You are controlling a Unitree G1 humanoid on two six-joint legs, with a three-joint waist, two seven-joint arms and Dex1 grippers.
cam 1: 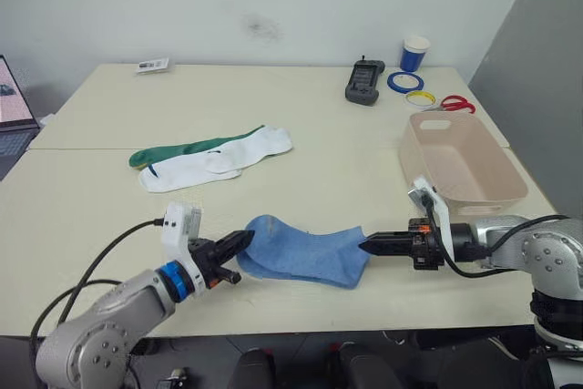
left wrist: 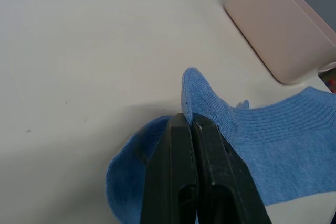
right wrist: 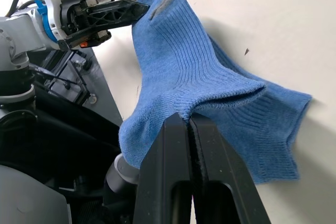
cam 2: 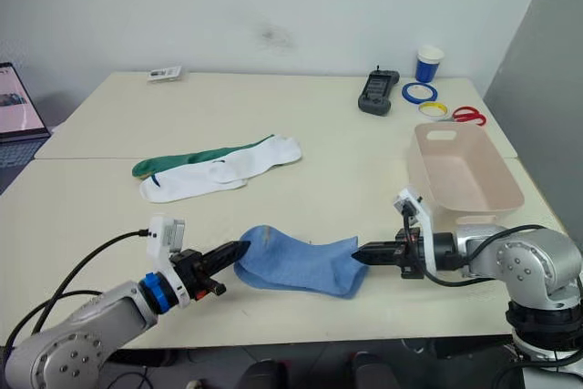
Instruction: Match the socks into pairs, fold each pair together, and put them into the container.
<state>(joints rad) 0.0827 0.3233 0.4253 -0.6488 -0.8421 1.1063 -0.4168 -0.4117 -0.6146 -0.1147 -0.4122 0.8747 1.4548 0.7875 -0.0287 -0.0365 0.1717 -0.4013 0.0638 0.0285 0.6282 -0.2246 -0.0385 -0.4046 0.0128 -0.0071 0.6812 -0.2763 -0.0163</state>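
Blue socks (cam 1: 305,255) are held up at 6 o'clock above the bench (cam 1: 273,116), the left tool (cam 1: 244,242) pinching the toe end and the right tool (cam 1: 369,245) pinching the cuff. Keeping both layers aligned while folding toward the container (cam 1: 460,157) at 3 o'clock seems wise.

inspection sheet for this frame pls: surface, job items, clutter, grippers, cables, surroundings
Surface: pale table, two tops butted together, seam running left to right.
Job's things: blue socks stacked near the front edge; white socks overlapping a green sock further back; pink bin on the right, no sock seen inside.
Clutter: paper cup, tape rings, scissors, black handset, small card.
Grippers: left gripper and right gripper each shut on a blue sock end.
Cables: black leads along both arms.
Surroundings: white wall, laptop at far left.
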